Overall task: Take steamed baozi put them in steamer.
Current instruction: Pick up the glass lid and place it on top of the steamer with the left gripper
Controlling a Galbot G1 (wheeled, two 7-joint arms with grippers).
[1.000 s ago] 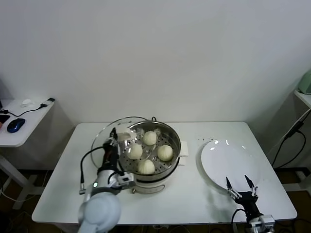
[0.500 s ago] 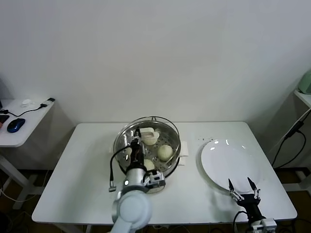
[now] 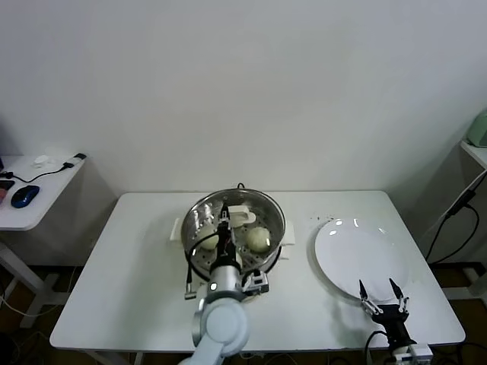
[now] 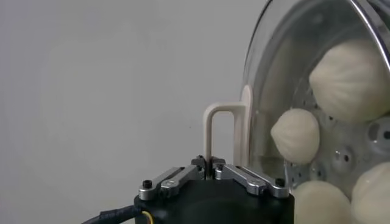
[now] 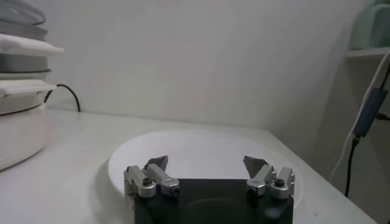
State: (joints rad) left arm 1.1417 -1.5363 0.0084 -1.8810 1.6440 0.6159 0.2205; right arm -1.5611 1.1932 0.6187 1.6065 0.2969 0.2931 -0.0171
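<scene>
The steamed baozi (image 3: pixel 259 239) lie inside the steamer (image 3: pixel 275 245) at the middle of the white table (image 3: pixel 137 281), under the glass lid (image 3: pixel 204 210), and the left gripper (image 3: pixel 226 221) stands over the pot with its fingers pressed together on the lid's cream handle (image 4: pixel 218 131), so this arm hides part of the buns from the head camera. At about 3 o'clock from the steamer lies the white plate (image 3: pixel 358 255), and at 5 o'clock from the plate, near the table edge, the right gripper (image 3: pixel 383 293) waits with its fingers wide apart and nothing between them. A side table (image 3: pixel 34 204) with a blue mouse (image 3: pixel 24 195) stands far away at 9 o'clock.
</scene>
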